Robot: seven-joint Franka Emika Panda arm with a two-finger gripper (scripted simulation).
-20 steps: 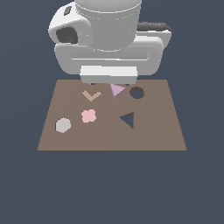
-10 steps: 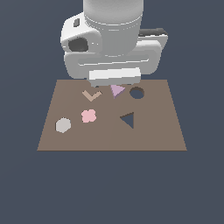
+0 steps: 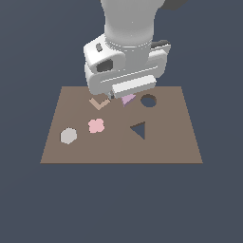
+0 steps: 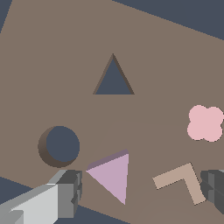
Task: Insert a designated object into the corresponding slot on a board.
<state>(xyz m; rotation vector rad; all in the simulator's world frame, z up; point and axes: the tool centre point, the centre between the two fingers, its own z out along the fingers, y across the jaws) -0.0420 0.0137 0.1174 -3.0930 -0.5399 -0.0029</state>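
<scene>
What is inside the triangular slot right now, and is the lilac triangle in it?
The triangular slot is empty; only its dark bottom shows. The lilac triangle lies flat on the board, apart from the slot, between the open claw fingers.

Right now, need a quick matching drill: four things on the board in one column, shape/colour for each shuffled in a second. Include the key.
Column 1:
1. designated object
2. slot
3. flower piece
4. chevron piece

Column 2:
A. tan L-shaped bend
B. dark triangular cut-out
C. lilac flat triangle
D. pink, four lobes

Pairs: 1-C, 2-B, 3-D, 4-A
</scene>
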